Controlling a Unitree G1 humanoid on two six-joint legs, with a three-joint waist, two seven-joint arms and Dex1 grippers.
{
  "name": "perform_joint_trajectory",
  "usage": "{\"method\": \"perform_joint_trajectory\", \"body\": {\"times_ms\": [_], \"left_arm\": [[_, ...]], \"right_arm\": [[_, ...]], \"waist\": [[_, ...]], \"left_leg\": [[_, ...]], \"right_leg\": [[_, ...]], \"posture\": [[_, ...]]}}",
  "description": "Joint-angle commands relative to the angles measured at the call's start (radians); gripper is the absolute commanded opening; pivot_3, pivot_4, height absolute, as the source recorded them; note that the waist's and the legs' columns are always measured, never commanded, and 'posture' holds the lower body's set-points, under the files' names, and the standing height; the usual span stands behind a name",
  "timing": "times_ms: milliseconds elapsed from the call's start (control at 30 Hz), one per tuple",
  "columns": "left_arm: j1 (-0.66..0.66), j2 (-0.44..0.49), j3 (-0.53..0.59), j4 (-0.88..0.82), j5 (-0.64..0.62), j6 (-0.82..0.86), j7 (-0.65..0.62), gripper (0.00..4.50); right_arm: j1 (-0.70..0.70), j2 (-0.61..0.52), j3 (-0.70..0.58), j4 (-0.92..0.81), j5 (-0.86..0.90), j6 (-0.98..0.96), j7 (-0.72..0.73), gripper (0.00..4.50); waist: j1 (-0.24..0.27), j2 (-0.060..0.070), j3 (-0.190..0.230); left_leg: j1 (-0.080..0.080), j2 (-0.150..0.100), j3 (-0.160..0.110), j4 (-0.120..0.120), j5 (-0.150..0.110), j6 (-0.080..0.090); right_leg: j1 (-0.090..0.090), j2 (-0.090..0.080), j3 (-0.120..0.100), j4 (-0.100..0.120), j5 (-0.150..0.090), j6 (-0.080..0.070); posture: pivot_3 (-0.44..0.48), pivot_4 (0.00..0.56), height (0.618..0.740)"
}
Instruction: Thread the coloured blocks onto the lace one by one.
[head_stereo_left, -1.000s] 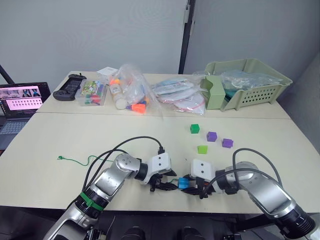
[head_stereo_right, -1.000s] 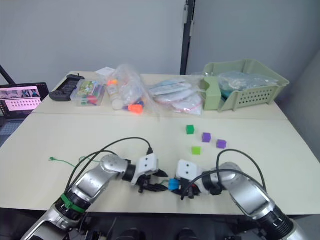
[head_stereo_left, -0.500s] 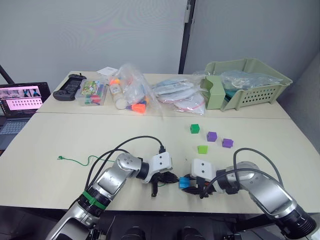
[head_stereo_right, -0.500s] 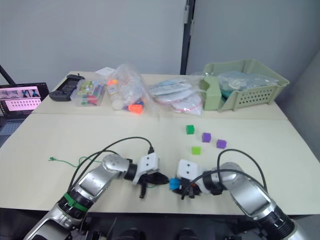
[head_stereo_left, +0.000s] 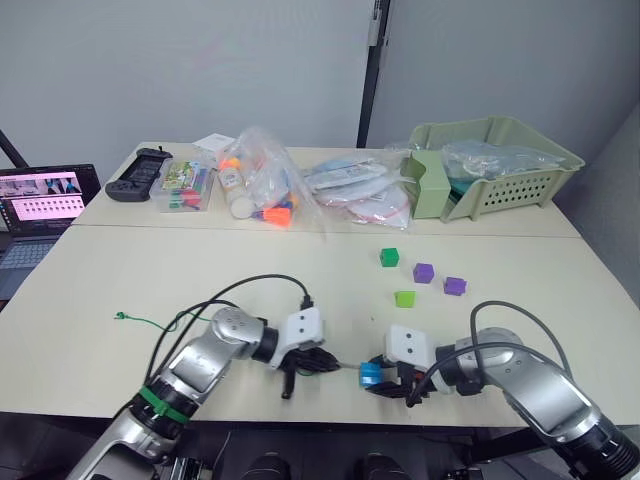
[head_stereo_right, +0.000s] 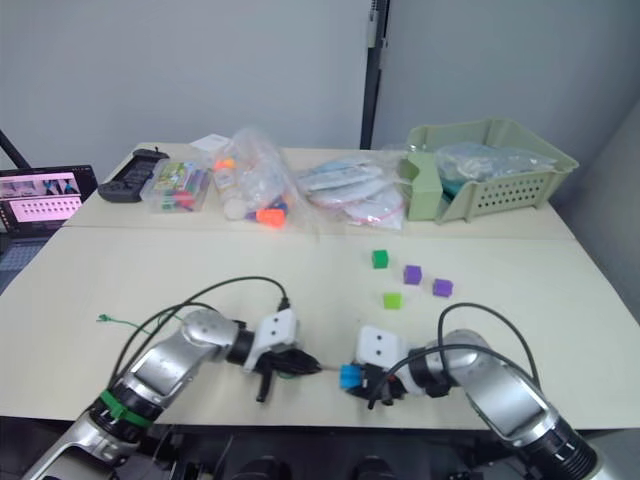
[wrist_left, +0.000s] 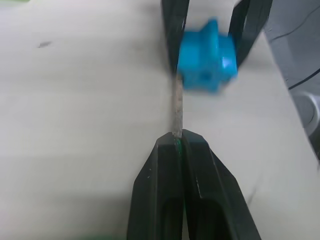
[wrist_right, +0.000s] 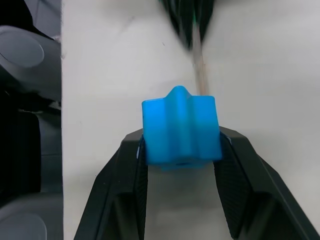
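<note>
Threading of the first block under way, none fully strung as far as I can judge. Right claw (wrist_right: 180, 150) clamped on the blue block (head_stereo_left: 371, 375), both fingers pressed to its sides, just above the near edge of the desk (head_stereo_left: 120, 270). Left claw (wrist_left: 181, 142) pinched tight on the lace (head_stereo_left: 160, 322) at the base of its stiff pale tip (wrist_left: 177, 112).

Tip's long axis runs straight from left claw toward the block, pointing at the right claw; its end meets the block's face, off to one side of the hole, though depth can't be told. Green string trails away leftward across the desk to its far end.

Left to do: four loose blocks, two green (head_stereo_left: 389, 257) (head_stereo_left: 404, 298) and two purple (head_stereo_left: 423, 272) (head_stereo_left: 455, 286), sit well apart further back on the desk.
</note>
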Motion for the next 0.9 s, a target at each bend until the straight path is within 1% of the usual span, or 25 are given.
{"method": "perform_joint_trajectory", "body": {"times_ms": [33, 167, 333, 533, 567, 600, 733, 900], "left_arm": [[0.002, -0.004, 0.014, -0.028, -0.013, -0.004, 0.000, 0.00], [0.004, -0.007, 0.015, -0.035, -0.012, 0.001, 0.002, 0.00], [0.009, 0.002, -0.005, -0.054, -0.014, 0.007, -0.028, 0.00], [0.001, 0.006, -0.016, -0.028, 0.034, -0.029, -0.009, 0.00], [0.003, -0.001, -0.005, -0.030, 0.029, -0.026, 0.001, 0.50], [0.005, -0.003, 0.000, -0.034, 0.027, -0.026, 0.006, 0.68], [0.013, -0.001, -0.007, -0.046, 0.031, -0.020, 0.016, 1.92], [0.028, -0.012, -0.015, -0.044, 0.017, -0.009, 0.013, 1.94]], "right_arm": [[0.007, -0.014, -0.019, 0.000, -0.004, 0.001, -0.004, 1.35], [0.006, -0.012, -0.019, 0.003, -0.006, -0.002, -0.006, 1.35], [0.004, -0.011, -0.020, 0.005, -0.006, -0.001, -0.007, 1.35], [0.002, -0.016, -0.024, 0.007, -0.007, -0.002, -0.005, 1.35], [0.003, -0.017, -0.024, 0.006, -0.007, -0.002, -0.005, 1.35], [0.004, -0.017, -0.024, 0.006, -0.007, -0.002, -0.005, 1.35], [0.006, -0.019, -0.024, 0.004, -0.007, -0.001, -0.005, 1.35], [0.006, -0.018, -0.026, 0.005, -0.007, -0.002, -0.006, 1.35]], "waist": [[0.000, 0.000, 0.000], [-0.001, 0.000, 0.000], [-0.001, 0.000, 0.000], [-0.001, 0.000, 0.000], [-0.001, 0.000, 0.000], [-0.001, 0.000, 0.000], [-0.001, 0.000, 0.000], [0.000, 0.000, 0.000]], "left_leg": [[0.000, 0.000, 0.000, 0.000, 0.000, 0.000], [0.000, 0.000, 0.000, 0.000, 0.000, 0.000], [0.000, 0.000, 0.000, 0.000, 0.000, 0.000], [0.000, 0.000, 0.001, 0.000, 0.000, 0.000], [0.000, 0.000, 0.000, 0.000, 0.000, 0.000], [0.000, 0.000, 0.000, 0.000, 0.000, 0.000], [0.000, 0.000, 0.000, 0.000, 0.000, 0.000], [0.000, 0.000, 0.000, 0.000, 0.000, 0.000]], "right_leg": [[0.000, 0.000, 0.000, 0.000, 0.000, 0.000], [0.000, 0.000, 0.000, 0.000, 0.000, 0.000], [0.000, 0.000, 0.000, 0.000, 0.000, 0.000], [0.000, 0.000, 0.000, 0.000, 0.000, 0.000], [0.000, 0.000, 0.000, 0.000, 0.000, 0.000], [0.000, 0.000, 0.000, 0.000, 0.000, 0.000], [0.000, 0.000, 0.000, 0.000, 0.000, 0.000], [0.000, 0.000, 0.000, 0.000, 0.000, 0.000]], "posture": [[0.000, 0.150, 0.740], [0.000, 0.150, 0.740], [0.000, 0.150, 0.740], [0.000, 0.150, 0.740], [0.000, 0.150, 0.740], [0.000, 0.150, 0.740], [0.000, 0.150, 0.740], [0.000, 0.150, 0.740]]}}
